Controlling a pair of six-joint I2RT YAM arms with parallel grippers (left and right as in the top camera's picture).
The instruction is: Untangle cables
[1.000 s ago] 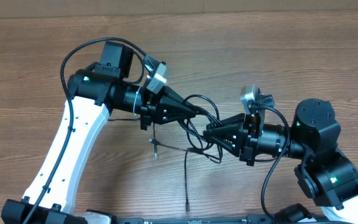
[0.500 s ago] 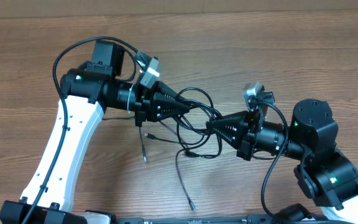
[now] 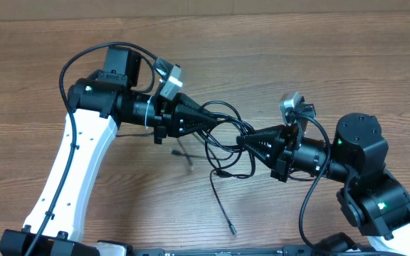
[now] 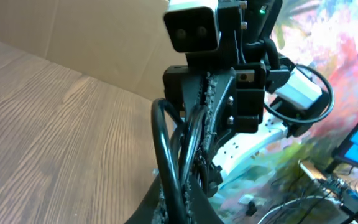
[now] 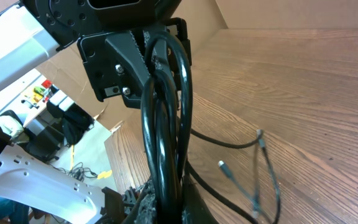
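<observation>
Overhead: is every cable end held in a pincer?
No, three plug ends of the cables trail free, clear of the left pincer and right pincer.

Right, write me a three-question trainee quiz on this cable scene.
1. True or false: the left gripper is open and clear of the cables.
2. The right gripper is: A) shut on the cables; B) open, resting flat on the table; C) out of the overhead view.
3. Fill in: the table's surface shows ___ grain.
Key: 1 false; 2 A; 3 wood.
</observation>
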